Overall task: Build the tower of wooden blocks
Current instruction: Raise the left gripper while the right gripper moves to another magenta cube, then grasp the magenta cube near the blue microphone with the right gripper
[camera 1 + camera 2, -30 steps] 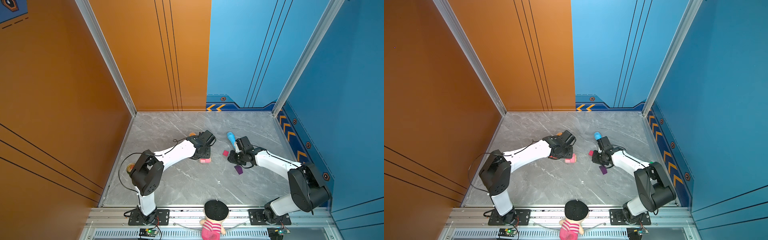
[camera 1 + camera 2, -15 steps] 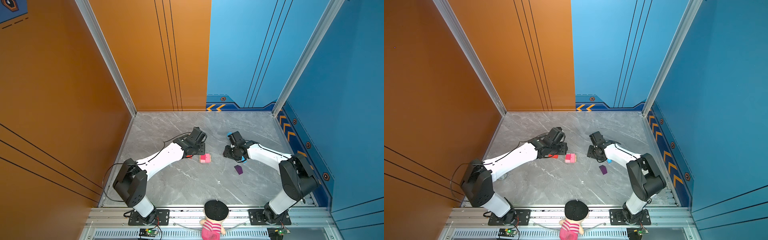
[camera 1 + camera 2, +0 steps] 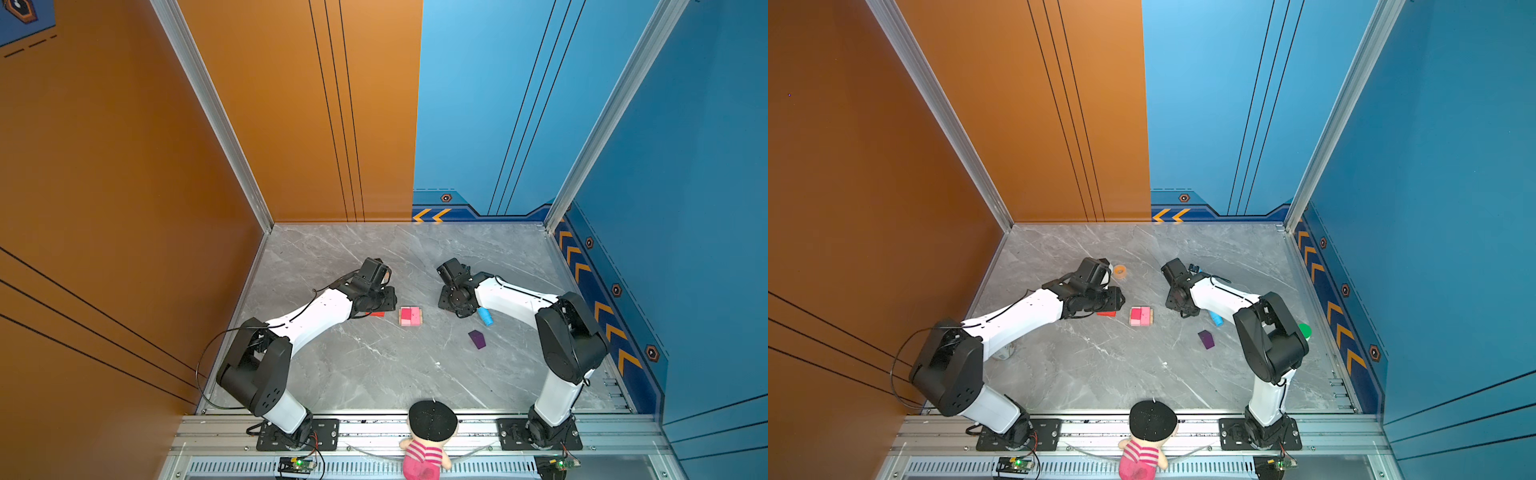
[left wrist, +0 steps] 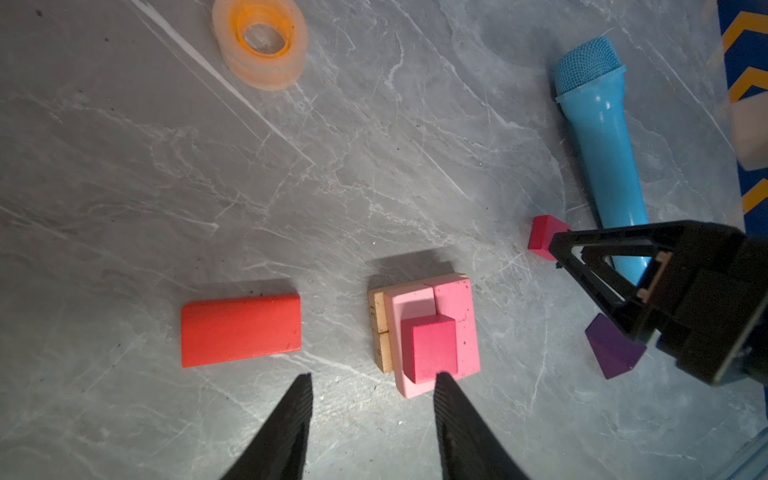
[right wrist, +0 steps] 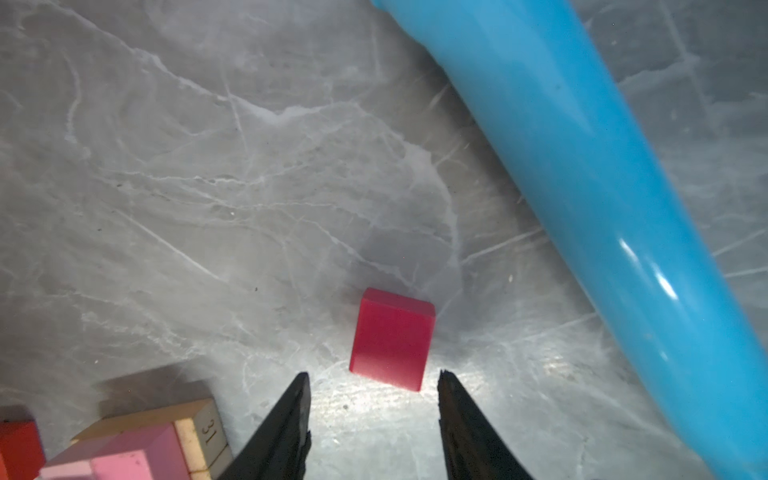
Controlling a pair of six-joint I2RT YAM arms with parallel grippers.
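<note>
1. The right end effector (image 5: 370,399) stood with its jaws partly apart and nothing between them. The loose magenta cube (image 5: 392,338) lay flat on the worktop (image 5: 208,187) just ahead of its fingertips, and as far as I could see it was not touched.
2. The left end effector (image 4: 372,399) was also partly open and empty, hanging by the edge of the tower (image 3: 410,316). One fingertip overlapped the top block in the wrist view, but I could not tell whether it made contact.
3. The tower had two tan slabs (image 4: 380,328) side by side at the bottom and two pale pink bricks (image 4: 453,307) laid across them. The placed magenta cube (image 4: 430,347) sat on top, off to one side of the pink layer.
4. In both top views, with twelve o'clock toward the back wall:
   - The red brick (image 3: 377,314) lay close at nine o'clock of the tower, partly under the left arm.
   - The purple house-shaped piece (image 3: 477,338) lay well apart near four o'clock.
   - The right end effector sat at two o'clock and hid the loose cube.
5. By my reckoning five of the eight blocks were up. The loose cube, the red brick and the purple piece remained, and the free space beside the placed cube looked meant for its twin.
6. The blue microphone-shaped tube (image 4: 602,145) lay just beyond the loose cube. The orange tape ring (image 3: 1120,271) sat at eleven o'clock.
</note>
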